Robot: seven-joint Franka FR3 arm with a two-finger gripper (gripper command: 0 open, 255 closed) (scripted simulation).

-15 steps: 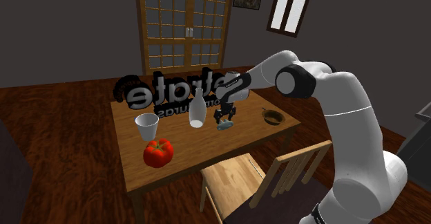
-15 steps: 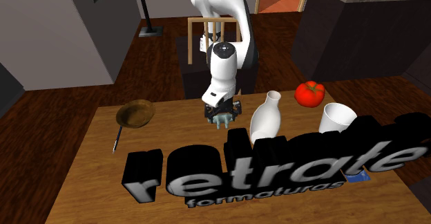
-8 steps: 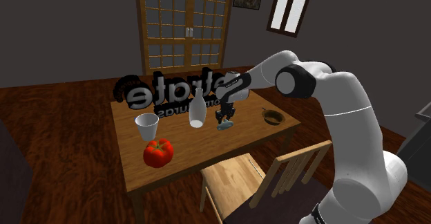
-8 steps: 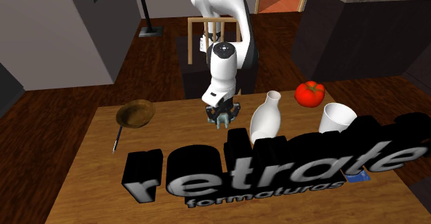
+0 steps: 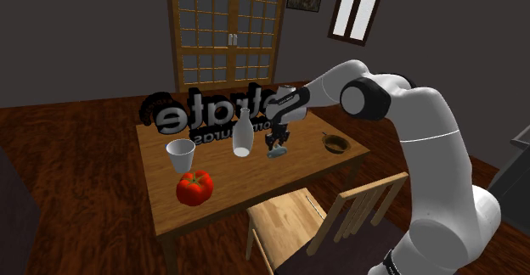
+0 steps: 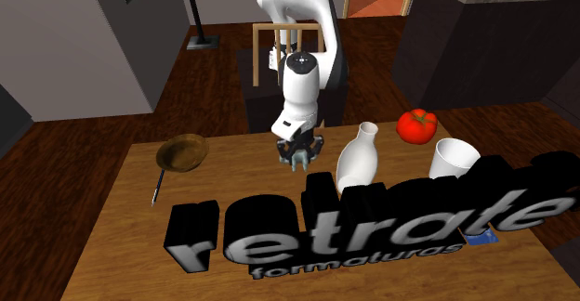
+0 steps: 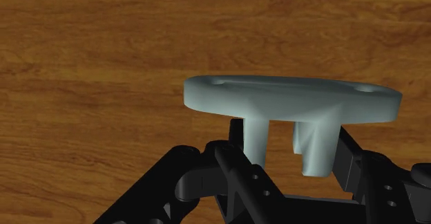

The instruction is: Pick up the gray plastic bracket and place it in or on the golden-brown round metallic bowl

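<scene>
Gray bracket: pale grey, a flat oblong plate with slotted holes near its ends and two short legs on one face. Plate faces the tabletop; legs point back toward the hand. Gripper clenched on it, black fingers pressing the legs from either side.

Shoulder view: bracket hangs at the tip of the gripper, arm pointing straight down. It sits very low over the wooden table; cannot tell whether it touches the surface.

Second exterior view: bracket under the gripper, near the table's far edge, between bowl and bottle.

Golden-brown round bowl: to that view's left of the bracket, well apart, upright on the table. A thin dark handle-like piece runs from its rim toward the camera. In the shoulder view, bowl lies to the right of the gripper, near the table's corner.

White bottle: upright, just beside the gripper on that view's right; also at.

White cup, further right, upright; also at.

Red tomato-like fruit beyond the cup, by the far edge; also at.

Large black block lettering stands along the table on the camera's side of the bracket.

Wooden chair at the table's side nearest the stand.
</scene>
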